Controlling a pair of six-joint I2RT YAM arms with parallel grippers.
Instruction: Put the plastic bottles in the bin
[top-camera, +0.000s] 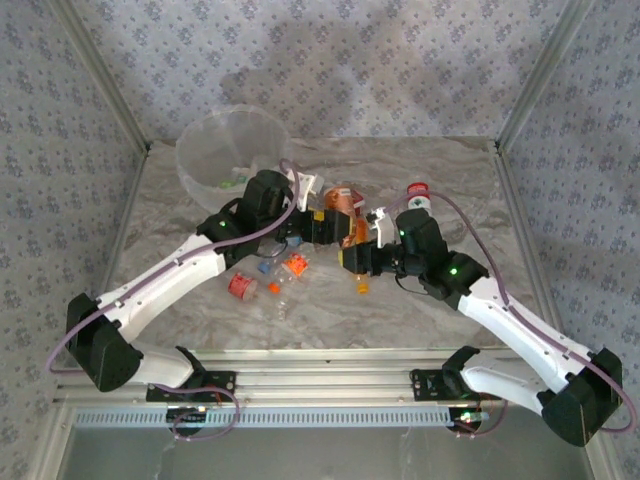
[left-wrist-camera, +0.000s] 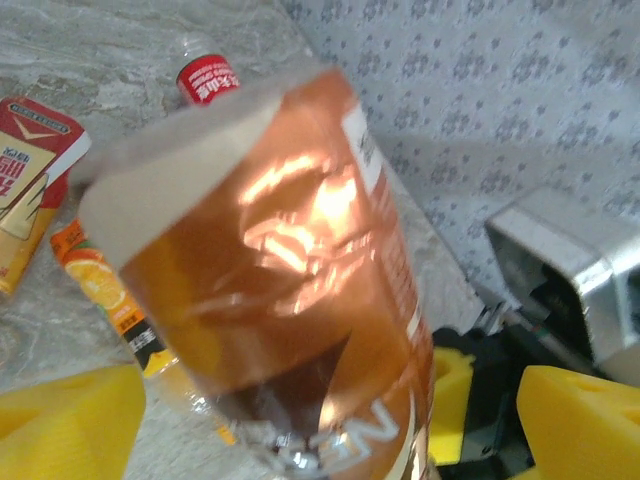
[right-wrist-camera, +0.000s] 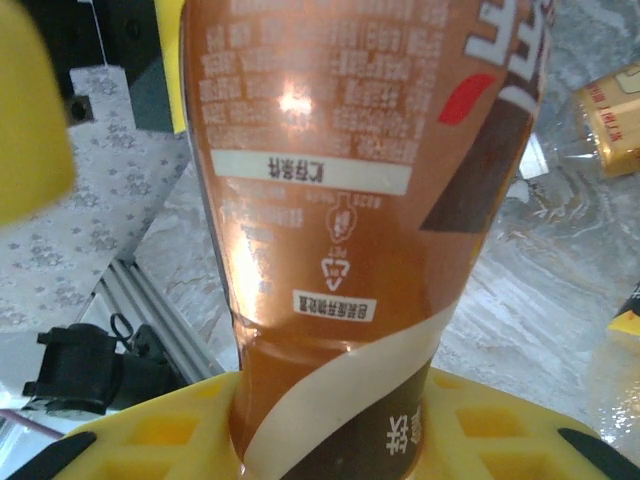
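A brown-orange plastic bottle (top-camera: 345, 203) (right-wrist-camera: 350, 200) hangs above the table's middle, between both arms. My right gripper (top-camera: 354, 250) (right-wrist-camera: 340, 440) is shut on its lower end, yellow fingers pressed against both sides. My left gripper (top-camera: 318, 228) (left-wrist-camera: 330, 440) stands open around the same bottle (left-wrist-camera: 280, 260), with a gap showing at its right finger (left-wrist-camera: 580, 420). The bin (top-camera: 228, 150) is at the back left, with a few bottles (top-camera: 233, 181) inside. More bottles (top-camera: 268, 275) lie on the table under the left arm.
A red-and-white-labelled bottle (top-camera: 418, 191) is behind my right arm. A red-labelled bottle (left-wrist-camera: 207, 78), a red-and-yellow pack (left-wrist-camera: 30, 150) and an orange-labelled bottle (left-wrist-camera: 100, 280) lie below the left gripper. A yellow-labelled bottle (right-wrist-camera: 610, 120) lies to the right. Patterned walls close in the table.
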